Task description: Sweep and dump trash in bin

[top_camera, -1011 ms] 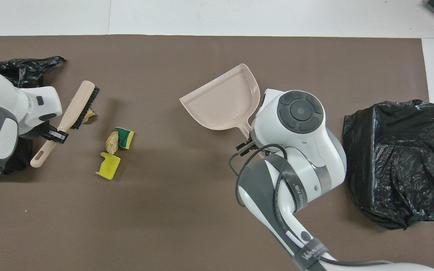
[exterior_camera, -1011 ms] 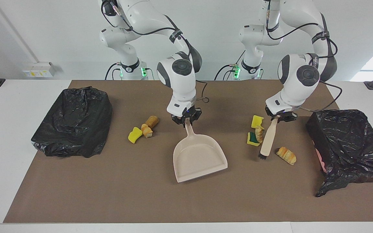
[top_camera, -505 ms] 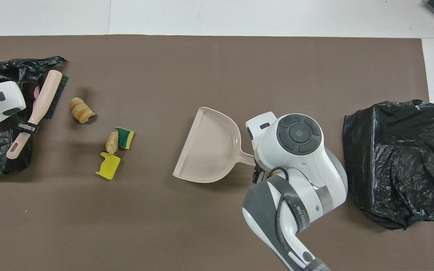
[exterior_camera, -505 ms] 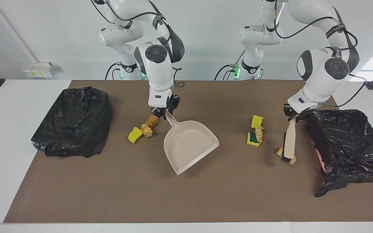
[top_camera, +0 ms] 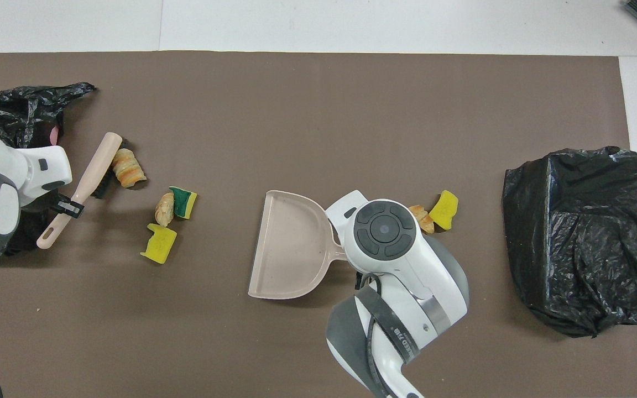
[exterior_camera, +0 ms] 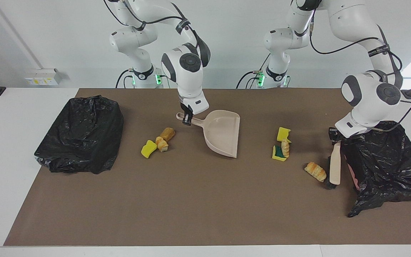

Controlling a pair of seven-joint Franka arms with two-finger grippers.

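Beige dustpan (exterior_camera: 222, 137) is pinched by the right pincer (exterior_camera: 187, 119), brush (exterior_camera: 335, 167) by the left pincer (exterior_camera: 334, 137). Trash (exterior_camera: 315, 171) lies just beside the bristles; it could be flicked past the well-apart pan.

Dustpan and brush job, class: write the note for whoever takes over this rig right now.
Right gripper: shut on the dustpan handle, pan mid-mat, empty.
Left gripper: shut on the brush, beside the black bin at its end.
Trash: a pastry piece by the brush; sponge-and-pastry cluster; second cluster near the other bin.
Done: tools picked up. Left: all sweeping and dumping.
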